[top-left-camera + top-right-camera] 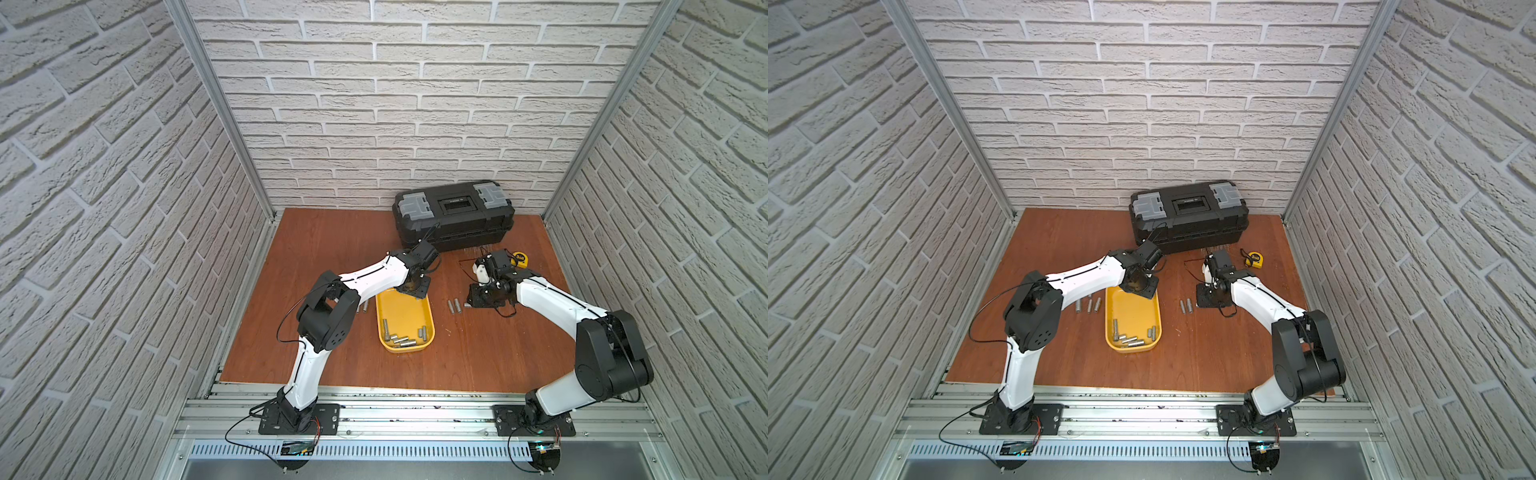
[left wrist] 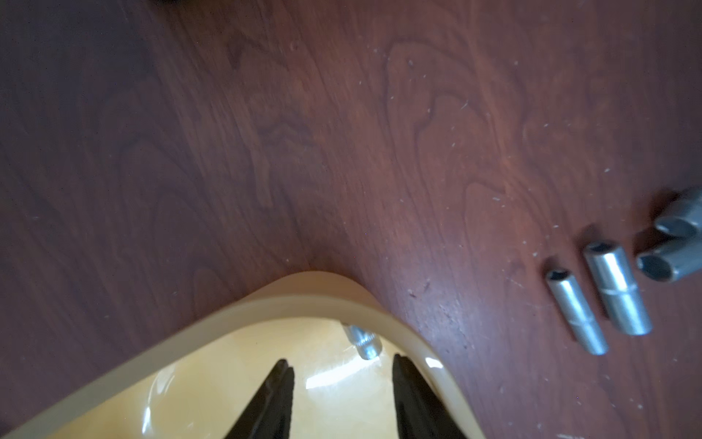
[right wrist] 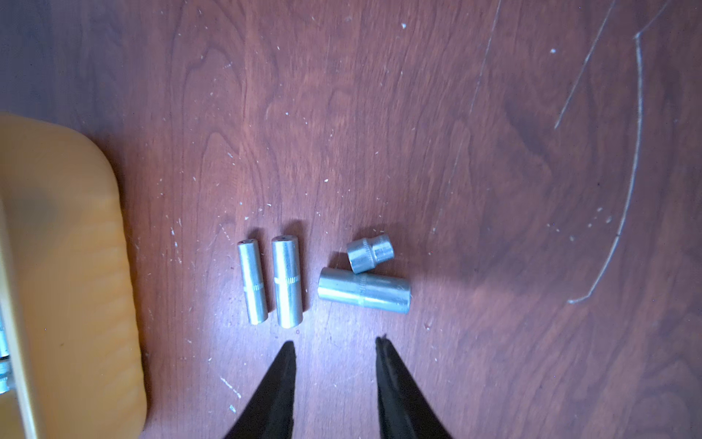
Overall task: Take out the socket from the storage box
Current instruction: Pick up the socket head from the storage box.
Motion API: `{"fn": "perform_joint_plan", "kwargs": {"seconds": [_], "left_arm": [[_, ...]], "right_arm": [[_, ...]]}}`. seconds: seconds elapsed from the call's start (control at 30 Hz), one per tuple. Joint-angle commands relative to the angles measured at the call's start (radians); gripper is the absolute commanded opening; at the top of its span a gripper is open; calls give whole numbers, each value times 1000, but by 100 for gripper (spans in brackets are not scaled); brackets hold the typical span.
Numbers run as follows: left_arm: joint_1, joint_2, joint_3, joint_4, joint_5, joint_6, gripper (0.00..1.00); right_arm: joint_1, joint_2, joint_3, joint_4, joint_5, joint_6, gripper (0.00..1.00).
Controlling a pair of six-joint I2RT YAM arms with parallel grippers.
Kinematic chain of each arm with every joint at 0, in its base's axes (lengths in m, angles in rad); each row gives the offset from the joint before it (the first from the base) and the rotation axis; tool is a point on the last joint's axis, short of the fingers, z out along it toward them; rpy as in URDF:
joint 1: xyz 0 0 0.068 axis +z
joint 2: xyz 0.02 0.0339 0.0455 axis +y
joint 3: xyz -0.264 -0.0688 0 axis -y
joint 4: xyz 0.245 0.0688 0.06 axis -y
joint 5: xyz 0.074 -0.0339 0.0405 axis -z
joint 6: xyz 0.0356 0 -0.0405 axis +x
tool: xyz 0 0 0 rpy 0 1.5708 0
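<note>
White brick walls enclose a wood counter. Its yellow storage box holds loose sockets at the near end and one short socket in the far right corner. The left gripper hovers over that one, fingers apart, empty; it would do best to straddle it squarely, clear of the wall. The right gripper, fingers apart, is empty too.

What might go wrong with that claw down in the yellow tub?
1. The socket lies close against a corner of the storage box; the open left gripper might hit the wall and shove the box.
2. The socket is round, so it could roll from the pinch.
3. The right gripper hangs near four loose sockets and might knock them.
</note>
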Motion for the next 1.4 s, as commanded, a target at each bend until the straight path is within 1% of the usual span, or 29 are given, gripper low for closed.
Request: {"fn": "perform_joint_plan", "kwargs": {"seconds": [0.0,0.2,0.43,0.73,0.97,1.03,1.13,1.37], "left_arm": [[-5,26,29,9,23,-15,45],[-5,52,37,15,25,-13,44],[-4,91,40,19,35,-19,39],[-7,95,29,11,21,-9,33],[-7,98,28,8,18,-8,17],[-7,92,25,7,13,-8,14],[-7,70,19,10,-2,-11,12],[-4,-49,18,13,-21,6,11]], "right_arm": [[2,-33,-11,20,0,6,37],[2,-30,-14,25,-4,10,37],[2,-31,-14,22,-4,10,37],[2,-28,-9,24,-6,11,37],[2,-29,-9,22,-7,10,37],[2,-29,-9,22,-5,9,37],[2,-27,-8,22,-4,8,37],[2,-19,-10,30,-10,10,37]]}}
